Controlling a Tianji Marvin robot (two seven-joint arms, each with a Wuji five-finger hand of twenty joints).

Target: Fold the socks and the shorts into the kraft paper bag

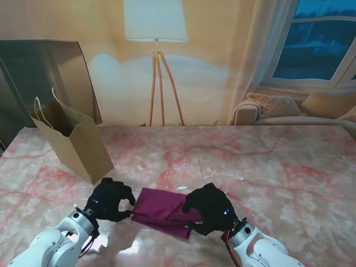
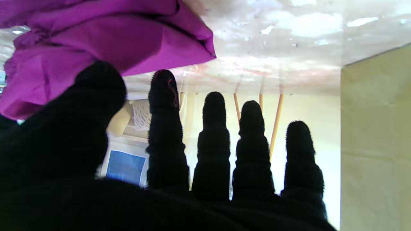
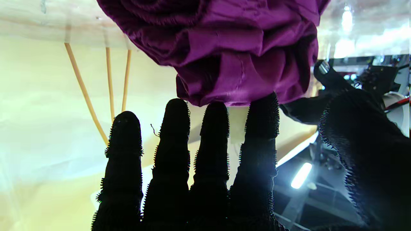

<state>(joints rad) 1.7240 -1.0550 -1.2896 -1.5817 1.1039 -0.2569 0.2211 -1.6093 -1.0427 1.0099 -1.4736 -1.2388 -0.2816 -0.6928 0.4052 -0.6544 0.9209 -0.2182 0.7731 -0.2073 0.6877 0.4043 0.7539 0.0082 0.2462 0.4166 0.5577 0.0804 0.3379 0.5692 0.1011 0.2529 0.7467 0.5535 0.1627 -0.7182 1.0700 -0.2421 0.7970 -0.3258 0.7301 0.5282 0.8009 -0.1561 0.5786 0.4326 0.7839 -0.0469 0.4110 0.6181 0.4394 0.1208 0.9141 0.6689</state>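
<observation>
Purple shorts [image 1: 161,211] lie bunched in a rough fold on the marble table [image 1: 267,167], near me at the middle. My left hand [image 1: 110,200] sits at their left edge, fingers [image 2: 212,138] straight and spread, thumb against the cloth [image 2: 112,41]. My right hand [image 1: 210,208] rests over their right edge; its fingertips [image 3: 260,109] touch the folds [image 3: 231,41] without closing on them. The kraft paper bag [image 1: 78,144] stands open farther away on the left, and its wall [image 2: 375,128] shows in the left wrist view. No socks are in view.
A floor lamp [image 1: 156,33] and a sofa [image 1: 289,111] stand beyond the table's far edge. A dark panel [image 1: 33,72] leans behind the bag. Bare marble stretches across the right half of the table.
</observation>
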